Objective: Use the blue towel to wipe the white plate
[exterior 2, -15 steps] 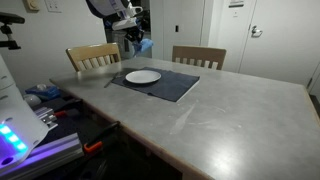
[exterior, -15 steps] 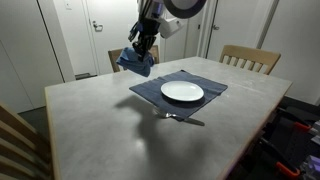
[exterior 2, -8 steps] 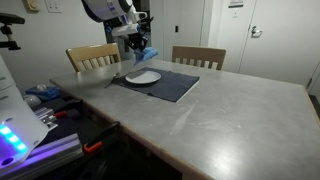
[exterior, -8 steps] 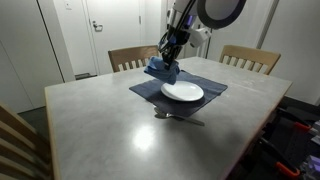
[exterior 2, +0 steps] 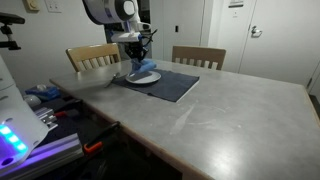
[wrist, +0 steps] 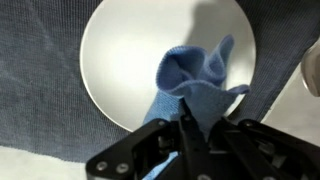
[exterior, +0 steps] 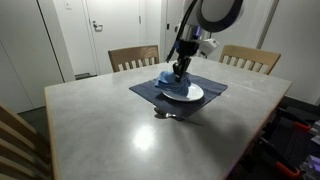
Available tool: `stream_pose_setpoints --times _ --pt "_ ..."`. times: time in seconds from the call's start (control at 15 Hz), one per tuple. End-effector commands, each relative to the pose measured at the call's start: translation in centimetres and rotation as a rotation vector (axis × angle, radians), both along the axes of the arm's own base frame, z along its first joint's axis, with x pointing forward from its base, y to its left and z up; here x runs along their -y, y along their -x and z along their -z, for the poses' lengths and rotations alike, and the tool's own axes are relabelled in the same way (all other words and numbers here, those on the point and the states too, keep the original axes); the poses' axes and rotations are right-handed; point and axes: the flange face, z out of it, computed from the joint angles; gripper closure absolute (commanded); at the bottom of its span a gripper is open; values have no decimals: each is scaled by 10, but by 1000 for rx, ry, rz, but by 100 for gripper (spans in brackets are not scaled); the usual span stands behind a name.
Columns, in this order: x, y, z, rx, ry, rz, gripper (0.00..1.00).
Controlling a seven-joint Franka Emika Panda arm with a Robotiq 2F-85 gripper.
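In an exterior view, the gripper points straight down over the near-left part of the white plate. The blue towel hangs bunched beneath it and reaches the plate's rim. The plate sits on a dark placemat on the pale table. A piece of cutlery lies just off the mat's front edge. Two wooden chairs stand behind the table. The jaws cannot be made out here.

In an exterior view from another side, the arm partly hides the towel, and the plate shows as a white oval. The mat stretches away from it, and most of the table is bare. A blue-lit device sits in the near corner.

The wrist view settles the grip. The gripper has its fingers pinched on the lower end of the towel. The cloth's folded upper part is held above the plate, right of its centre. The dark placemat surrounds the plate. The gripper body blocks the plate's lower edge.
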Motion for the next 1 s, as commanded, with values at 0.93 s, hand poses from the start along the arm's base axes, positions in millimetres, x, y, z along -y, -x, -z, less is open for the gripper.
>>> stream_pose_setpoints --times 0.93 --pt "5 -16 64 -255 -103 118 98"
